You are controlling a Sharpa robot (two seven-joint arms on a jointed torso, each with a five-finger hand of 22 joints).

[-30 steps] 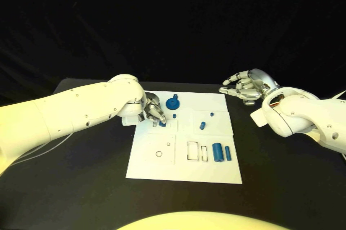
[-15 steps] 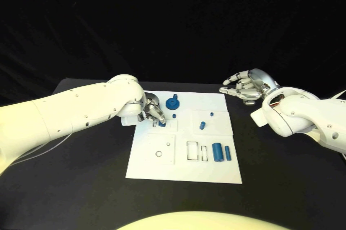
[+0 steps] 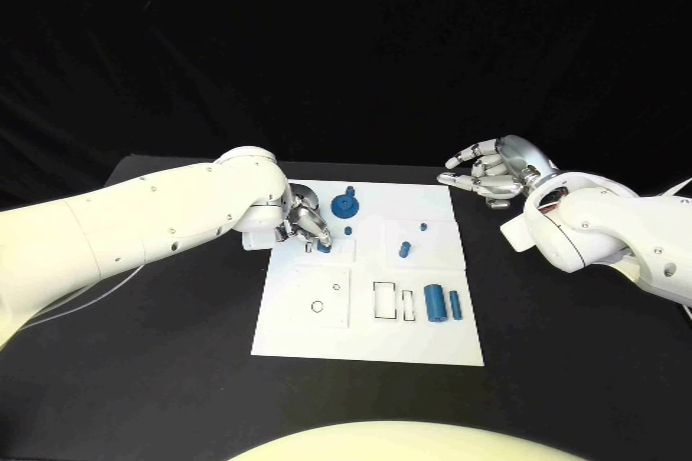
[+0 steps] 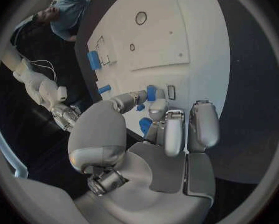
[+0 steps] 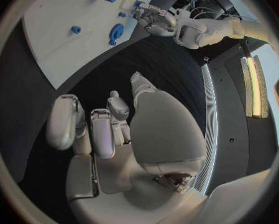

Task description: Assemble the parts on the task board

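The white task board [image 3: 368,326] lies mid-table. My left hand [image 3: 306,224] reaches over its far-left part, and the fingertips pinch a small blue part [image 3: 323,247] that stands on the board. In the left wrist view this part [image 4: 151,92] sits between thumb and finger beside a small rectangular slot [image 4: 171,91]. A round blue gear-like part [image 3: 345,205] stands just beyond the hand. A short blue peg [image 3: 405,249] and a tiny blue piece [image 3: 424,226] lie mid-board. Two blue cylinders [image 3: 444,305] lie side by side. My right hand [image 3: 495,173] hovers off the board's far right corner, fingers loosely bent, holding nothing.
The board shows a rectangular outline [image 3: 384,301] and two round holes [image 3: 317,307] near its lower half. Black table [image 3: 173,371] surrounds the board on all sides. My right forearm [image 3: 606,231] stretches along the table's right side.
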